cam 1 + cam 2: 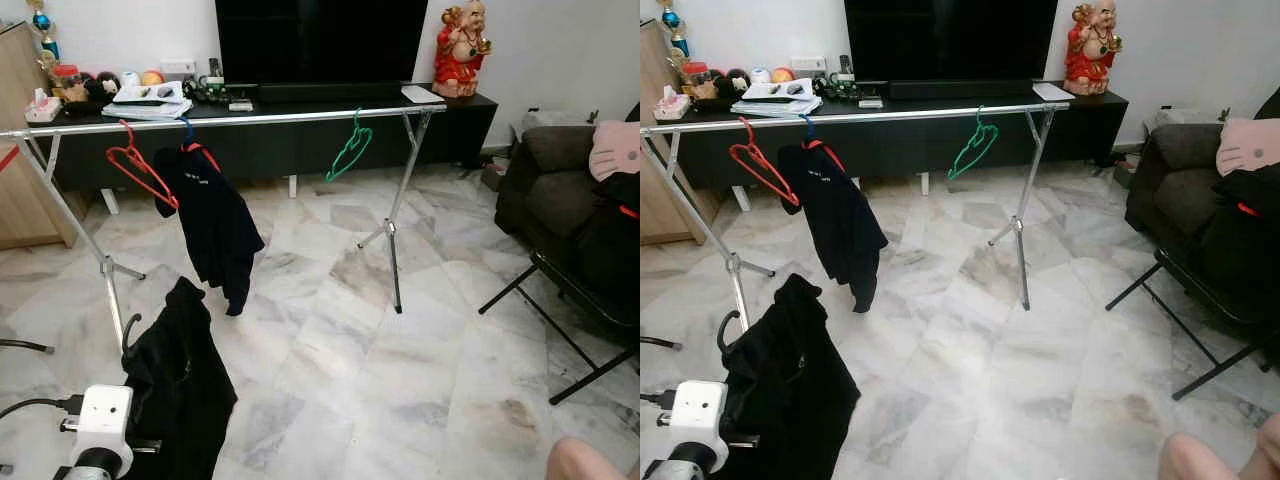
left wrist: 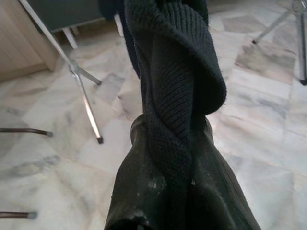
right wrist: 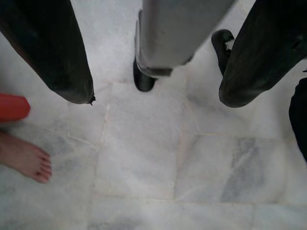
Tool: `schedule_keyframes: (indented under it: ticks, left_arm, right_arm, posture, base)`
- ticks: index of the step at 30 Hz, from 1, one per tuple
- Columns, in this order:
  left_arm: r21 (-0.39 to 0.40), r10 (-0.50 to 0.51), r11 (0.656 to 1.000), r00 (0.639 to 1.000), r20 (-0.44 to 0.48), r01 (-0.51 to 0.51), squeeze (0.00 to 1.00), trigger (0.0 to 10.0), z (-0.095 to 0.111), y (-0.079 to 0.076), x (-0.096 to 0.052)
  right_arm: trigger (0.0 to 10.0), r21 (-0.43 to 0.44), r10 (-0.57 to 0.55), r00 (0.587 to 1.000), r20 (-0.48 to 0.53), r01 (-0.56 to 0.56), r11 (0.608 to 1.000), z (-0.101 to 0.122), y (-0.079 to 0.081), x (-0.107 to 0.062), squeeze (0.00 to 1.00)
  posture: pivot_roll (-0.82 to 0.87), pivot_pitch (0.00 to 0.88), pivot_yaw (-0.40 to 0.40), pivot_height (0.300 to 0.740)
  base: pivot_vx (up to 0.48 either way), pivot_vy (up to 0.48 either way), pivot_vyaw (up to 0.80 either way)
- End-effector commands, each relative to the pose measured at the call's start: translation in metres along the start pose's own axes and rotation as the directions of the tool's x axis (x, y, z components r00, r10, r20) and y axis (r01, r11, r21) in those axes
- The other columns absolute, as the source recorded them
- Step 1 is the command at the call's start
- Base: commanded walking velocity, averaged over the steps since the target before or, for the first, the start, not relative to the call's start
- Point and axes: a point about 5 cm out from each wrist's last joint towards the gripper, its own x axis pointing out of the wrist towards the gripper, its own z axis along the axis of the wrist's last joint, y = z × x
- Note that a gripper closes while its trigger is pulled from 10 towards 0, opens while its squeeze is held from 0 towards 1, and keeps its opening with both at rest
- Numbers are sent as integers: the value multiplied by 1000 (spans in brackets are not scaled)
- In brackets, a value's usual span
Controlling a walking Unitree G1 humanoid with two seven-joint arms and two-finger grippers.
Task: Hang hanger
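Note:
A long silver clothes rail [image 1: 250, 118] spans the room. On it hang a red hanger [image 1: 138, 168], a dark garment [image 1: 210, 225] on a blue-hooked hanger, and a green hanger [image 1: 348, 148]. Low on the left, my left arm [image 1: 103, 425] holds up a black knit garment [image 1: 180, 385] on a hanger whose black hook [image 1: 129, 340] sticks out beside the rail's leg. My left gripper [image 2: 168, 158] is shut on it, the knit draped over its fingers [image 2: 139, 191]. The right gripper [image 3: 158, 98] hangs open over the floor, nothing between its fingers.
The rail's legs [image 1: 392, 240] stand on marble tiles. Behind it are a black TV cabinet [image 1: 300, 135] and a wooden cupboard [image 1: 20, 170]. A dark sofa [image 1: 550, 180] and a folding chair [image 1: 580, 300] stand on the right. A person's knee [image 1: 585, 460] and bare foot [image 3: 24, 160] are close by.

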Motion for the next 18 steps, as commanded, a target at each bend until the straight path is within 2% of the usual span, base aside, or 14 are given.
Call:
schedule_keyframes:
  ticks: [1,4,14,18]
  left_arm:
    - [8,-9,1000,1000,23,8,0,10000,7,-4,1]
    - [9,-41,999,999,16,41,0,10000,6,-9,1]
    - [24,-63,998,998,6,63,0,10000,6,-12,2]
    - [39,-73,997,997,8,73,0,10000,8,-11,2]
  right_arm:
    - [10000,11,-15,1000,12,15,1000,5,-8,0,0]
    - [10000,15,-26,1000,10,25,1000,5,-13,-1,0]
    - [10000,18,-32,999,-2,32,999,3,-16,-1,0]
    - [10000,53,-53,999,1,53,997,5,-18,-1,0]
  posture:
    - [54,0,2,740]
    - [48,0,0,740]
    - [53,0,4,740]
    - [63,0,17,740]
  base:
    - [259,0,0]
    - [271,0,0]
    - [316,0,0]
    - [354,0,0]
